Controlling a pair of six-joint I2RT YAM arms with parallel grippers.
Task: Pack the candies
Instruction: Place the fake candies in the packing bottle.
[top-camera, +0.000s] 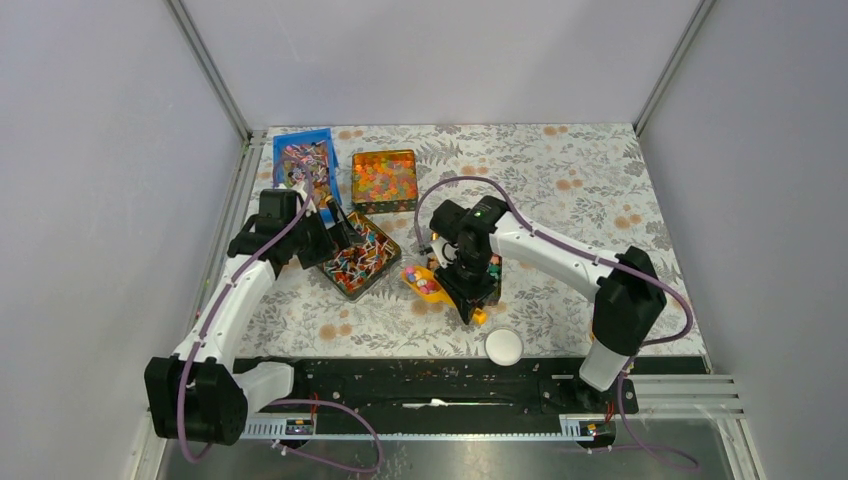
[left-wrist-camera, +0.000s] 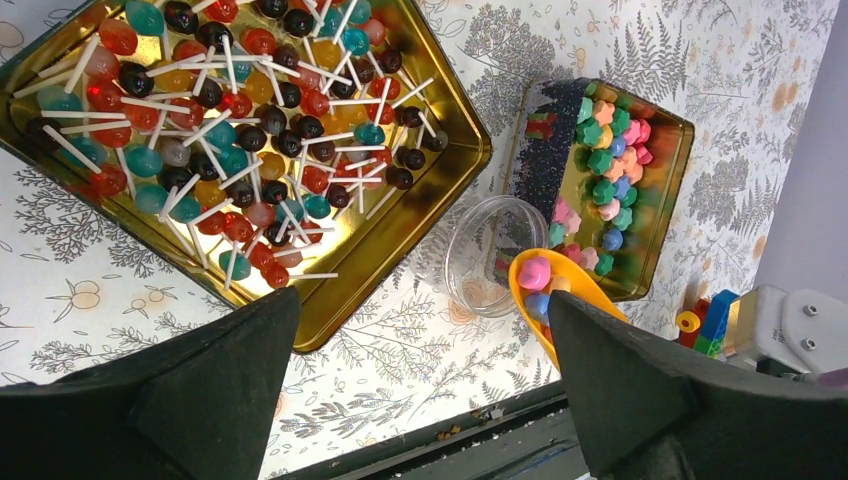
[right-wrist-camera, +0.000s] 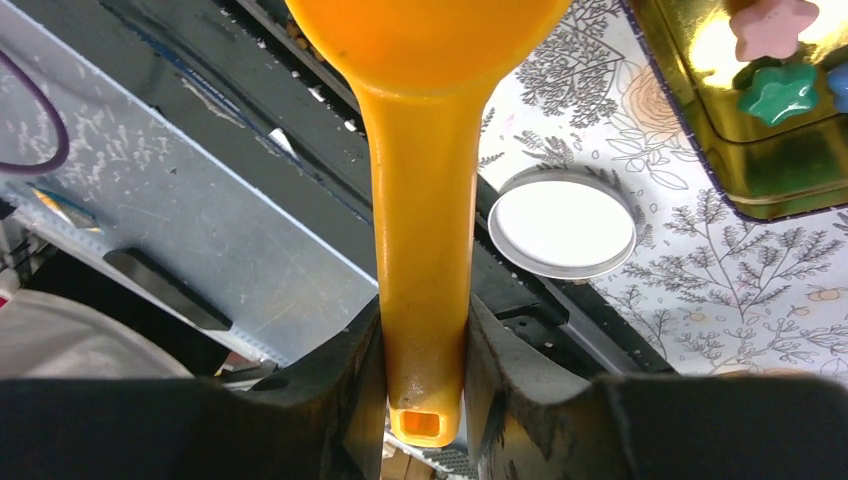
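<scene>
The candies (left-wrist-camera: 605, 165), small pastel star-shaped pieces, fill a gold tin (left-wrist-camera: 672, 190) at the right of the left wrist view. A few lie in the bowl of a yellow scoop (left-wrist-camera: 545, 290), which hangs beside the mouth of a clear glass jar (left-wrist-camera: 495, 255). My right gripper (right-wrist-camera: 420, 390) is shut on the scoop's handle (right-wrist-camera: 420, 250); from above it (top-camera: 452, 290) stands over the candy tin with the scoop (top-camera: 420, 282) pointing left. My left gripper (left-wrist-camera: 420, 400) is open and holds nothing; it hovers over the back left edge of the lollipop tin (top-camera: 358, 258).
A gold tin of lollipops (left-wrist-camera: 250, 150) sits left of the jar. A blue bin of stick sweets (top-camera: 305, 160) and a tin of orange beads (top-camera: 384, 180) stand at the back. The white jar lid (top-camera: 503, 347) lies near the table's front edge, by the black rail (top-camera: 420, 380).
</scene>
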